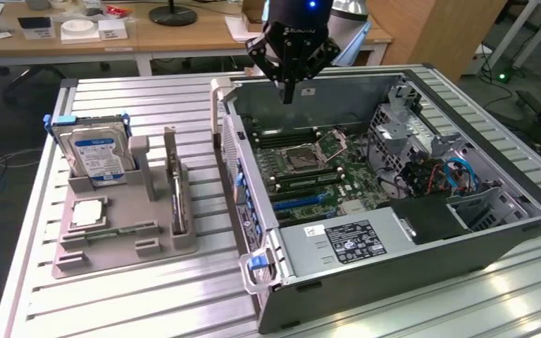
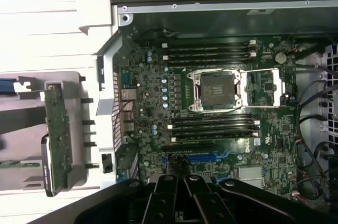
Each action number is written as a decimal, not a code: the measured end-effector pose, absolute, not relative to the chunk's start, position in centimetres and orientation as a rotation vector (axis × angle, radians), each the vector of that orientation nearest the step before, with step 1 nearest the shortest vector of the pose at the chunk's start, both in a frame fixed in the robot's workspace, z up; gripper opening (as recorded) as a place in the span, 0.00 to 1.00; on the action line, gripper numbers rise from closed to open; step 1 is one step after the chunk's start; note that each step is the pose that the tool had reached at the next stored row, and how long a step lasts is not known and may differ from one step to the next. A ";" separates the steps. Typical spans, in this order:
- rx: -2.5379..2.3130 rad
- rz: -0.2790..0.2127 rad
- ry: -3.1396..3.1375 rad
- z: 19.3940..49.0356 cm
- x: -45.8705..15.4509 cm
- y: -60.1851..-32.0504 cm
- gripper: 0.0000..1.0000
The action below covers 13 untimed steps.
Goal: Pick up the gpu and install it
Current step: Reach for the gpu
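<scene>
The gpu point(image 1: 177, 193) stands on edge in a slot of the grey holder point(image 1: 120, 239) on the exterior view's left, its pale bracket end pointing up. In the wrist view the gpu point(image 2: 56, 137) is a narrow green card seen from above. My gripper point(image 1: 287, 95) hangs shut with nothing in it over the back part of the open computer case point(image 1: 411, 243), well apart from the gpu. Its dark fingers point(image 2: 168, 189) meet high above the motherboard point(image 2: 158, 102).
The holder also carries a blue-labelled hard drive point(image 1: 96, 155) standing upright and a small square CPU chip point(image 1: 90, 211) lying flat. Inside the case are an open CPU socket point(image 1: 320, 150), memory slots, a power supply point(image 1: 351, 243) and cables point(image 1: 444, 176). A desk with clutter stands behind.
</scene>
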State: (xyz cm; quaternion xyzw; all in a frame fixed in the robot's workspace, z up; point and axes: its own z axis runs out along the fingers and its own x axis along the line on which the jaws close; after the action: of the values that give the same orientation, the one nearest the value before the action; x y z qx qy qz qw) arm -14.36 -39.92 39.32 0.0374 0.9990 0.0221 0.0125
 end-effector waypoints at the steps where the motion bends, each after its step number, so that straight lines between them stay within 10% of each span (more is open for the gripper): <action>1: 0.117 0.069 3.114 39.3 -14.6 -39.9 0.11; 13: 0.117 0.069 3.114 39.3 -16.3 -40.0 0.11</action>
State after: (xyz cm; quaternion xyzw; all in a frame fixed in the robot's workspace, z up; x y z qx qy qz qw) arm -16.30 -39.96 39.30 0.0374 0.9990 0.0221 0.0125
